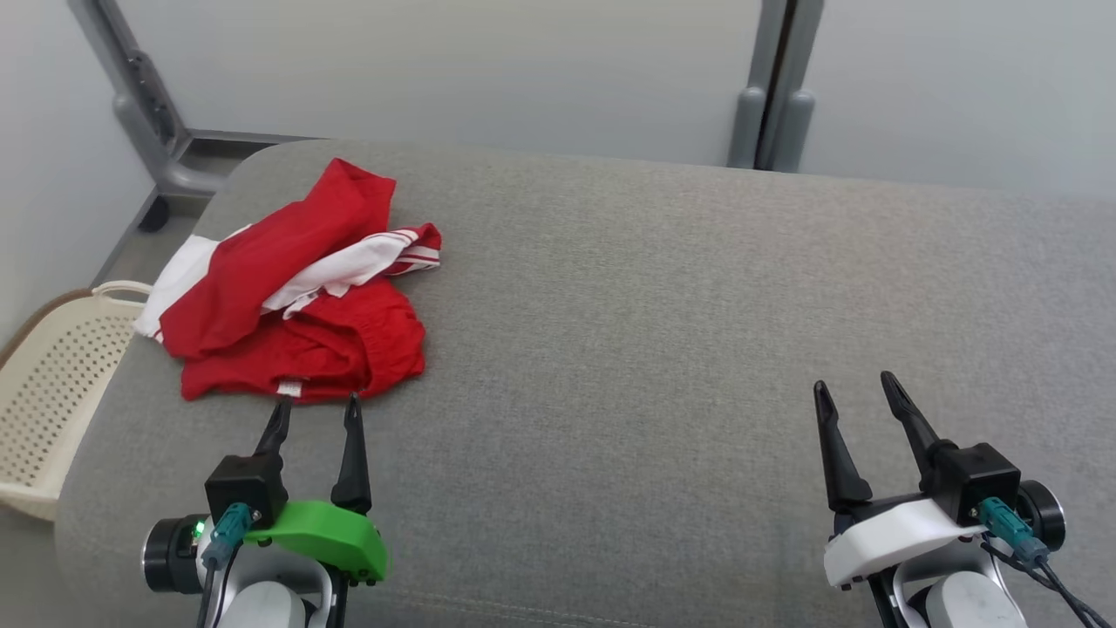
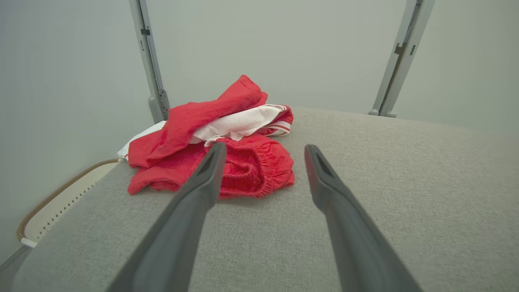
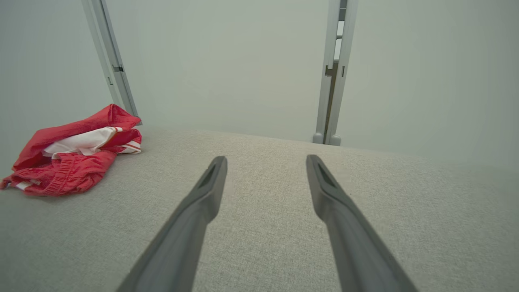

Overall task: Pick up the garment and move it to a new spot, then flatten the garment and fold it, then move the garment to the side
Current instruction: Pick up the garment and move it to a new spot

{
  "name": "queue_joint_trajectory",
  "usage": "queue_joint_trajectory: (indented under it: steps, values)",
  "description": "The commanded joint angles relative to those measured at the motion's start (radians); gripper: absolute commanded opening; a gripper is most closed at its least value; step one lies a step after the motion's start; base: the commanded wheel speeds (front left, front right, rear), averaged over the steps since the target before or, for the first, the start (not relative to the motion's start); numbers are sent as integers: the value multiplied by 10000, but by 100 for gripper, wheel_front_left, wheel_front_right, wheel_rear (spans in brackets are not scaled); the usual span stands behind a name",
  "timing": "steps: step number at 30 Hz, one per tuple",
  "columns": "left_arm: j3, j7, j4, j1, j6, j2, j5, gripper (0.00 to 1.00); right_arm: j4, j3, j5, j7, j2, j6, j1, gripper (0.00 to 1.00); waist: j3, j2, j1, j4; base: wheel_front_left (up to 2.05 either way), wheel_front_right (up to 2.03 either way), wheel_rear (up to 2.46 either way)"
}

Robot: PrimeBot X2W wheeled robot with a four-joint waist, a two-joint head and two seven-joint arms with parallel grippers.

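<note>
No text, brand, number or sign is showing clearly enough to read. A small white tag (image 1: 290,387) is sitting on the near edge of the red garment (image 1: 288,344), too small to tell.

Lighting bright, even, diffuse; shadows soft and faint beneath the garment (image 2: 251,166). Head view sharp. Wrist views bow at edges; fingers (image 2: 190,215) nearest the lens blur.

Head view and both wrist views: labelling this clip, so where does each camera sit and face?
Head: above, looking down at the cushion; left gripper and right gripper show, open.
Left wrist: low, facing the garment past its fingers.
Right wrist: low, facing across the cushion; its fingers show.
Shared: all three show the garment.
</note>
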Motion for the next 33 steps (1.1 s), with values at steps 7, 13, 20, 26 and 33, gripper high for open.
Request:
queue_joint_trajectory:
  steps: [7,13,20,26,33]
  values:
    - [-1,-44,-79,148,95,122,-120,100,-23,193,193,-49,-25,1,167,100,-56,0,0,1844,0,0,0]
    - [-5,-46,-143,246,144,154,-201,100,106,382,289,-49,-29,1,125,100,-59,0,0,2196,0,0,0]
    - [-7,-54,-177,308,188,204,-315,100,195,543,316,-49,-28,1,51,100,-42,0,0,2165,0,0,0]
    - [-61,-46,-172,247,222,244,-366,100,267,541,299,-49,-27,1,28,100,-39,0,0,2123,0,0,0]
    - [-193,105,-188,208,22,311,-499,100,308,577,295,-49,-27,1,28,100,-37,0,0,2139,0,0,0]
